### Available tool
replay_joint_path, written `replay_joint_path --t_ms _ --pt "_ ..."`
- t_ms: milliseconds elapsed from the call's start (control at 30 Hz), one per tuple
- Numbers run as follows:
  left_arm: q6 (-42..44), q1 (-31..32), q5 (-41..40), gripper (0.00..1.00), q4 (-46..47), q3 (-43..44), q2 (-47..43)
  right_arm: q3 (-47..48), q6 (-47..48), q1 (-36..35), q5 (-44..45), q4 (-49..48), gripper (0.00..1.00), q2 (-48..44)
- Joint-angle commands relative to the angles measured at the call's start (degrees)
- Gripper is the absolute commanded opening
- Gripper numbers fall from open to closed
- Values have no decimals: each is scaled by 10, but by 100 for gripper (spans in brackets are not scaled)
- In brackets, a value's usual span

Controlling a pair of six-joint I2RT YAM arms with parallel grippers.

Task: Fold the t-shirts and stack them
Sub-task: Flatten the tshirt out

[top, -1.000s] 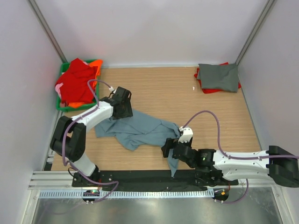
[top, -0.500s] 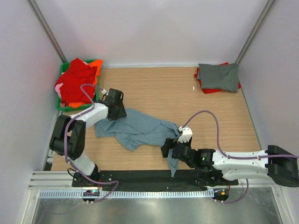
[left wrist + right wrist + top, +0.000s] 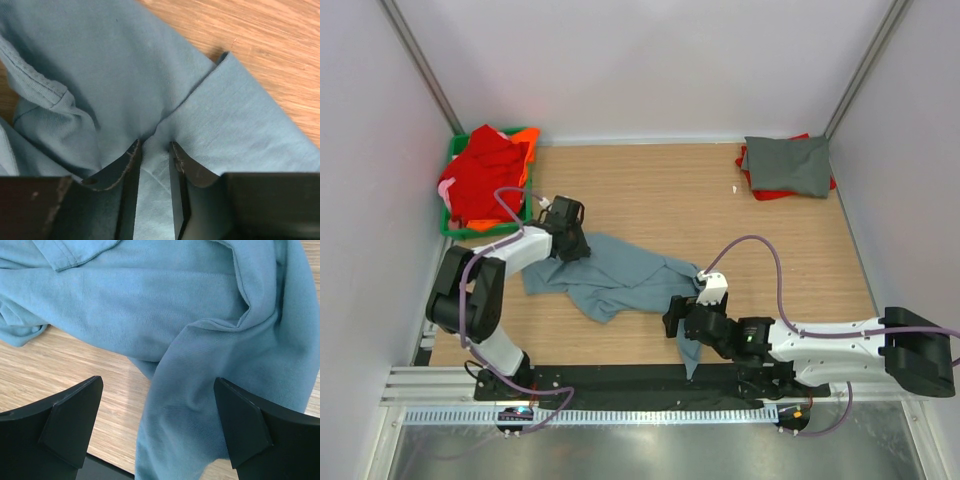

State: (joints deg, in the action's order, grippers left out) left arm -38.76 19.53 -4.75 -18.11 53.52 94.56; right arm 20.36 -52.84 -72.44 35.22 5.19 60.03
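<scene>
Over the table (image 3: 720, 215), seen from above, the left arm folds back on itself at the elbow and reaches forward and to the right, its left gripper (image 3: 570, 245) pressed onto the far left corner of the blue shirt (image 3: 620, 275). The right arm lies low along the near edge, stretched leftward, with the right gripper (image 3: 675, 325) over the shirt's near right part, where a strip of cloth trails toward the bases. Far beyond those jaws a grey shirt (image 3: 785, 165) lies folded on a red one; behind the left jaws, red shirts (image 3: 485, 180) fill a crate (image 3: 450, 228). At the left wrist, the left gripper (image 3: 154, 150) points down, jaws narrowed onto a raised ridge of blue shirt (image 3: 125, 75) and closing on it from both sides, with bare table (image 3: 260, 45) ahead to the right. At the right wrist, the right gripper (image 3: 157, 385) hangs with jaws spread wide, gripping nothing; the blue shirt (image 3: 165, 305) lies rumpled below and between them, with wood (image 3: 60, 370) by the left finger.
</scene>
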Motion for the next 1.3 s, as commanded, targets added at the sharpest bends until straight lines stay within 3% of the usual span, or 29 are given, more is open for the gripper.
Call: replay_joint_path --t_ms 0,67,267,633,700,767,800,900,1033,1100,1267 --pt "-3 1 4 29 18 -8 -31 20 -4 -2 19 -20 100 1" --pt "3 1 -12 28 -2 -2 -42 19 -3 -3 20 -22 100 0" --pt "11 1 -23 0 -61 34 -90 18 -4 -3 21 -22 100 -1" --pt "64 1 -56 0 -197 135 -198 17 -13 -3 49 12 100 -60" --pt "83 0 -73 0 -220 155 -217 62 -10 -3 84 132 100 -101" --pt "109 0 -76 0 -230 157 -227 170 -36 -3 187 248 100 -130" --pt "119 0 -72 0 -232 156 -231 207 -49 -2 226 356 100 -134" --pt "148 0 -66 0 -244 157 -227 314 -51 -2 285 457 100 -123" --pt "176 0 -69 0 -258 154 -225 360 -62 -2 232 493 100 -50" --pt "165 0 -81 0 -243 132 -233 354 -114 -2 167 494 99 2" --pt "164 -2 -117 0 -242 110 -256 286 -170 -64 58 395 89 85"
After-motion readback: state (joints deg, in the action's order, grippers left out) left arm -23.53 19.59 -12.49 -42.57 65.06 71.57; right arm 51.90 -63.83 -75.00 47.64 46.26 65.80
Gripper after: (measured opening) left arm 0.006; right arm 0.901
